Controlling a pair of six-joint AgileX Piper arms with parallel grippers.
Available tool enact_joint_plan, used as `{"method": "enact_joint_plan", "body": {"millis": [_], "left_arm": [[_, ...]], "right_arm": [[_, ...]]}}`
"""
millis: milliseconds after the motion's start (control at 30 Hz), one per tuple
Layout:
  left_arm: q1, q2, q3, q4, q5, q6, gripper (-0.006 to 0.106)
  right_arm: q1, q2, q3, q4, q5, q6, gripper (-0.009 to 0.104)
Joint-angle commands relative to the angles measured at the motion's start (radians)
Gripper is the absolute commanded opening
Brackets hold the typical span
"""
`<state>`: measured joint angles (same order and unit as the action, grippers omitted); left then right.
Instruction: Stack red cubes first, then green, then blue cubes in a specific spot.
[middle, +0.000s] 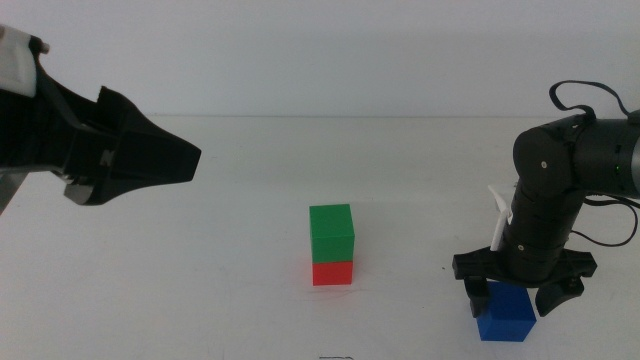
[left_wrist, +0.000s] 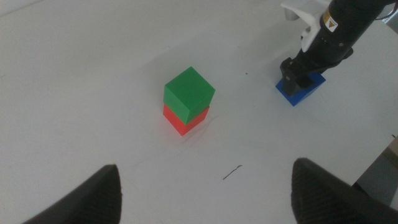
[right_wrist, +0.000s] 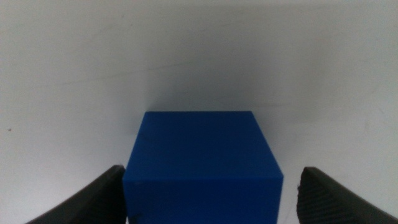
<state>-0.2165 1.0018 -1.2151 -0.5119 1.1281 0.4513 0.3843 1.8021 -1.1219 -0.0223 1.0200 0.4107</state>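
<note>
You get bright, even, diffuse light on the white table (middle: 250, 200), faint soft shadows hugging the green cube (middle: 331, 233), a dim grey patch behind the blue cube (right_wrist: 202, 165), its near face slightly soft, no glare.

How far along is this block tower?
Two of three layers look done: the green cube sits on the red cube. The right hand is down around the blue cube, open, not yet gripping. Left to do: lift the blue cube onto green. The left hand waits open, raised at the left.
</note>
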Motion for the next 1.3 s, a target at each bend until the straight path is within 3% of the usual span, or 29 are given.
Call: {"method": "enact_joint_plan", "body": {"millis": [0, 133, 333, 567, 1033, 1267], "left_arm": [[-0.001, -0.010, -0.026, -0.049, -0.047, 0.000, 0.094], [-0.001, -0.010, -0.026, -0.049, -0.047, 0.000, 0.094], [-0.001, -0.010, -0.026, -0.049, -0.047, 0.000, 0.094], [-0.001, -0.010, -0.026, -0.049, -0.047, 0.000, 0.094], [-0.001, -0.010, -0.026, -0.049, -0.047, 0.000, 0.094], [-0.001, -0.010, -0.026, -0.049, -0.047, 0.000, 0.094]], "right_arm": [[0.002, -0.039, -0.024, 0.000, 0.007, -0.020, 0.083], [0.002, -0.039, -0.024, 0.036, 0.016, -0.044, 0.060], [0.002, -0.041, -0.028, 0.051, 0.045, -0.048, 0.001], [0.077, -0.150, -0.220, -0.019, 0.288, -0.006, -0.001], [0.271, 0.068, -0.767, -0.006, 0.283, 0.046, -0.001], [0.323, 0.127, -0.843, 0.029, 0.283, 0.059, -0.001]]}}
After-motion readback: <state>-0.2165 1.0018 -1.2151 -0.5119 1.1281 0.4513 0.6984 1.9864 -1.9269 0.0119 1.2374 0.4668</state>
